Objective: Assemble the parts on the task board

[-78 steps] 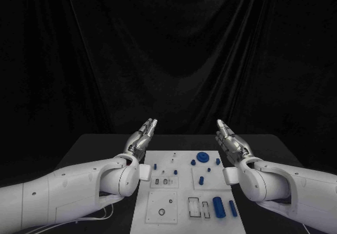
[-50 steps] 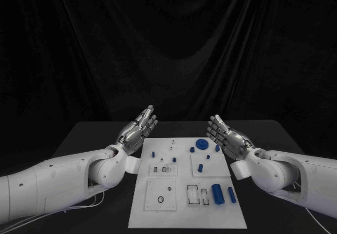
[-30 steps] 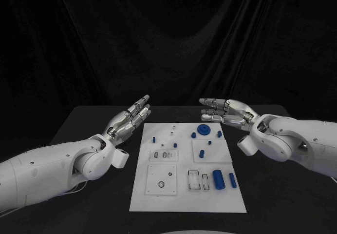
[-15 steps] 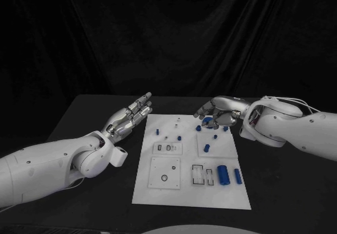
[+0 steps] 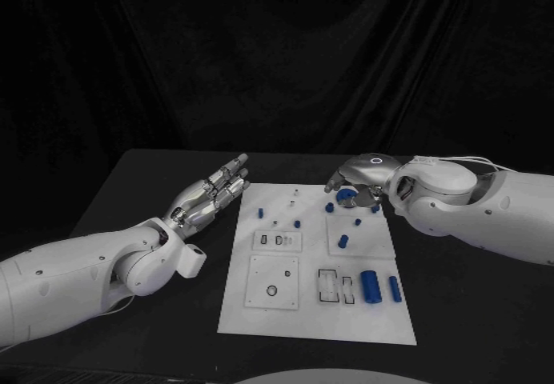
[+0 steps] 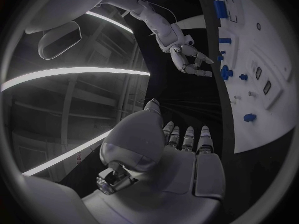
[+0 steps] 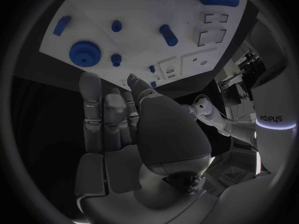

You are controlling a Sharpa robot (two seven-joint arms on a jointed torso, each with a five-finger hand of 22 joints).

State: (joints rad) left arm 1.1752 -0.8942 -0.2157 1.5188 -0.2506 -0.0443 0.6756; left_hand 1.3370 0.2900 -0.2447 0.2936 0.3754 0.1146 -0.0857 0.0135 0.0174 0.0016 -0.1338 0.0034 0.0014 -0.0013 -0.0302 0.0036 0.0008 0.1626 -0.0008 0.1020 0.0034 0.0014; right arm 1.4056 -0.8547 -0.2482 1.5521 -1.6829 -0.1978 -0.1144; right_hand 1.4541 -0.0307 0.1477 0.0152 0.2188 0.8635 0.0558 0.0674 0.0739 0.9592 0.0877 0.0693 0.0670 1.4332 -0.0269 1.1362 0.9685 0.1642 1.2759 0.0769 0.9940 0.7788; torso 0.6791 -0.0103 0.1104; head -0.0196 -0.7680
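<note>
Blue plastic gear (image 7: 82, 53), round and toothed, lies near the far edge of the flat white task board (image 5: 289, 320), and from my head my right hand (image 5: 358, 186) partly hides it. My right hand hangs over that far edge, fingers loosely curled and apart, holding nothing; whether it touches the gear I cannot tell. My left hand (image 5: 214, 194) floats beside the board, fingers straight, empty. Since half a second ago my right hand has dropped closer.

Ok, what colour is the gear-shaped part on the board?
Blue. The gear-shaped part shows best in the right wrist view, on the white task board.
</note>
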